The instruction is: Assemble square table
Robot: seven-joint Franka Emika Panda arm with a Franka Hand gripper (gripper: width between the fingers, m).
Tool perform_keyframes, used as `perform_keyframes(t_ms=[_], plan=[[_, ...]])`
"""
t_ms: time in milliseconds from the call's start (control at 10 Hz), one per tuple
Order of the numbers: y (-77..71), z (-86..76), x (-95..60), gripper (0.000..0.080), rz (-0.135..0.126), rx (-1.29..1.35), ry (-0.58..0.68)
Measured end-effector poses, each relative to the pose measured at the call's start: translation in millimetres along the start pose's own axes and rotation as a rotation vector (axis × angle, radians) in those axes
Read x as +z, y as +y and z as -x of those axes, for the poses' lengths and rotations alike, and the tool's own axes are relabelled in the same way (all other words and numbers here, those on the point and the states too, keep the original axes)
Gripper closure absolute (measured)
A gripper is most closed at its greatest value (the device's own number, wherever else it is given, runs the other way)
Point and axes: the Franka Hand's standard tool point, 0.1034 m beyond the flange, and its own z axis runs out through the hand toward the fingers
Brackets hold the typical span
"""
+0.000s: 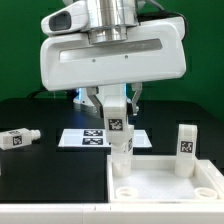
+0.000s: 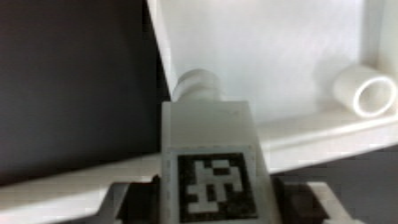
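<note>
Fingers [image 2: 128, 204] around chunky white tagged leg [image 1: 117, 128]

White legs [image 1: 117, 130] bear black-and-white tags; table [image 1: 30, 170] is black.

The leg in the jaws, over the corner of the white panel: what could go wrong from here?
The held leg is at a corner of the panel; if its tip is off the hole, it could jam or tilt.
It might slip in the jaws while being pressed or turned.
Pushing could shift the panel and disturb the upright leg at another corner.
</note>
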Motion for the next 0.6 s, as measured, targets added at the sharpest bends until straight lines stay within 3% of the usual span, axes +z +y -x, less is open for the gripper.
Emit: perform_keyframes(t_ms=[100, 200, 400, 600], plan=[[-4.3, -2.3, -0.4, 0.0512, 0.006, -0.012, 0.046], [-24.8, -11.5, -3.9, 0.0512, 0.005, -0.042, 0.137], [-62.4, -12.8, 3.3, 0.0512, -0.013, -0.057, 0.314], [-95.6, -0.4, 17.6, 0.0512, -0.051, 0.002, 0.302]])
